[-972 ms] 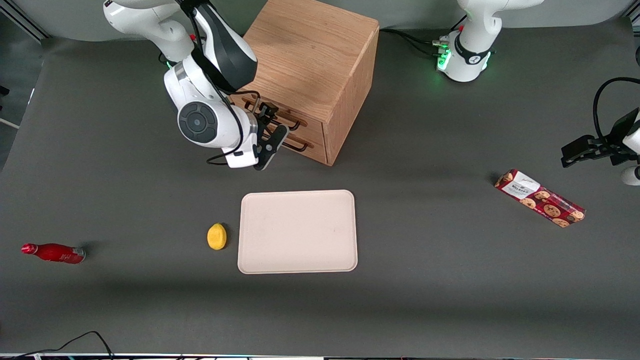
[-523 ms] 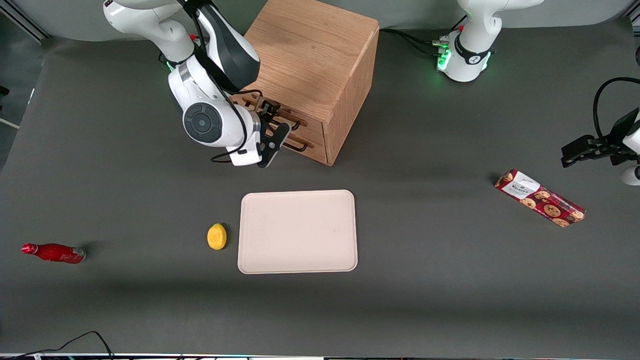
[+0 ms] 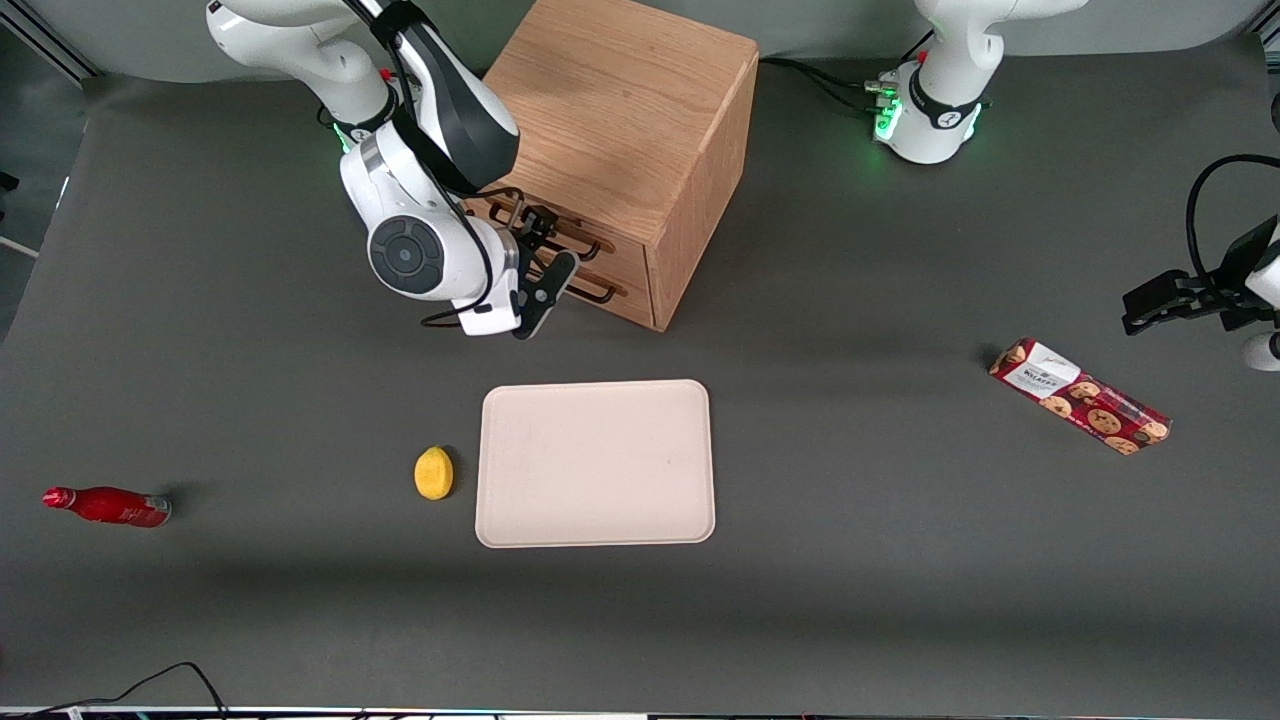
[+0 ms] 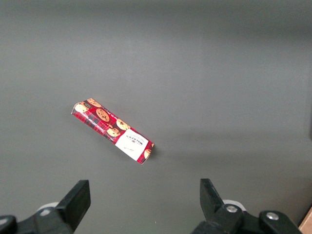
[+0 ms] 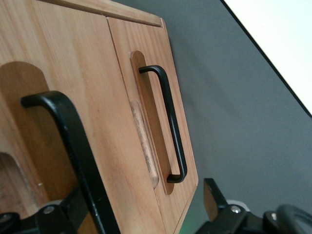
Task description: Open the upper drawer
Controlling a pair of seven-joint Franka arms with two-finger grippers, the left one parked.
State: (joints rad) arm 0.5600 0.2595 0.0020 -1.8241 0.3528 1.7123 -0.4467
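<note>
The wooden cabinet (image 3: 620,110) stands toward the working arm's end of the table. The upper drawer (image 3: 625,254) is shut, its front flush with the lower drawer (image 3: 632,300) beneath it. My right gripper (image 3: 547,252) is open in front of the drawers, its fingers spread above and below the upper drawer's black wire handle (image 3: 580,236). In the right wrist view the gripper (image 5: 144,214) shows that handle (image 5: 73,141) close beside one finger (image 5: 73,209), not clamped. The lower drawer's handle (image 5: 170,117) lies nearer the other finger (image 5: 214,197).
A beige tray (image 3: 595,463) lies nearer the front camera than the cabinet, with a yellow lemon (image 3: 433,472) beside it. A red bottle (image 3: 108,506) lies at the working arm's end. A cookie box (image 3: 1080,396) lies toward the parked arm's end, also in the left wrist view (image 4: 113,131).
The right arm's wrist has shifted a little toward the cabinet, bringing the open gripper closer to the drawer fronts. The drawers have not moved.
</note>
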